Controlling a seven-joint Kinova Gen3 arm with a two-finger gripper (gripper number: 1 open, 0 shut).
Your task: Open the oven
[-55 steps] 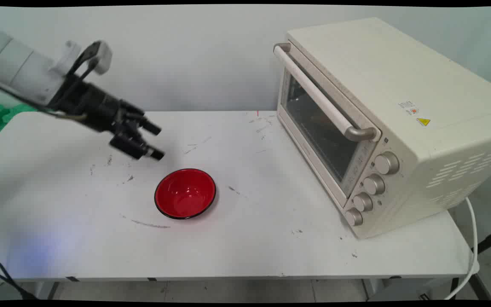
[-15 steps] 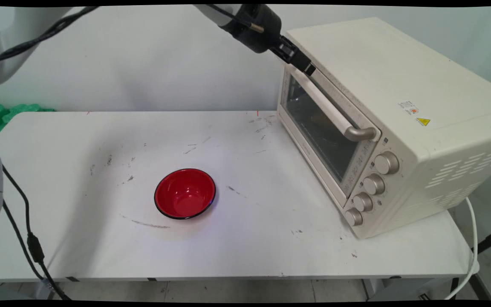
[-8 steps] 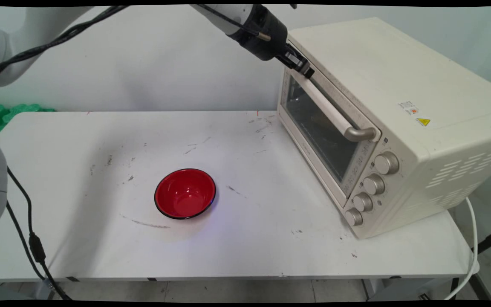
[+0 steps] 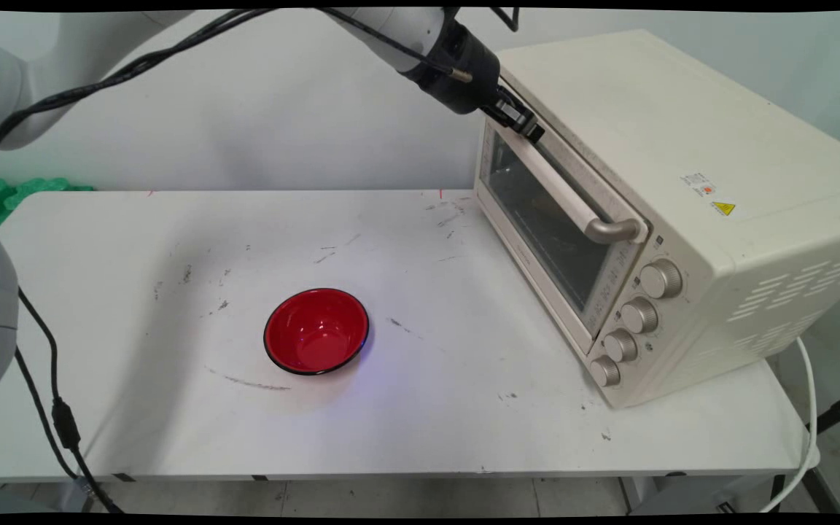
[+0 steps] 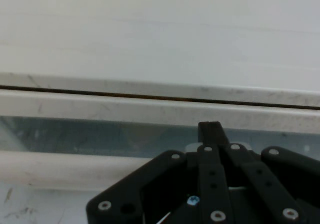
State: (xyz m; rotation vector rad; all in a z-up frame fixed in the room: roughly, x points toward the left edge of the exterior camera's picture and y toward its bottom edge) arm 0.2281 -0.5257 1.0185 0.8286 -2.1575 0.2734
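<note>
A: Where's the arm [image 4: 405, 25] at?

B: High up, coming in from upper left. Jaws sit at the far end of the oven's [image 4: 682, 146] door handle [image 4: 573, 200], right by the top corner of the door. Look to be touching it or just beside; can't say which.

A: Jaws wide or narrow?

B: Narrow, shut. Main view is too small there, but hand view shows the black jaws together over the handle [image 5: 60, 169].

A: What else in hand view?

B: Cream oven top above, a thin dark line under it, then the door's top strip and the glass [image 5: 100, 136]. Can't tell if the door is tight shut.

A: Oven position?

B: Right side of the worktop [image 4: 135, 408], turned at an angle, door facing left and toward the cam. Four knobs [image 4: 639, 315] at the near end of the front.

A: Other stuff?

B: Red bowl [image 4: 316, 332], upright, empty, mid worktop, well apart from the oven and the jaws. Black cables [image 4: 48, 394] hang at left. Scuff marks all over the top.
</note>
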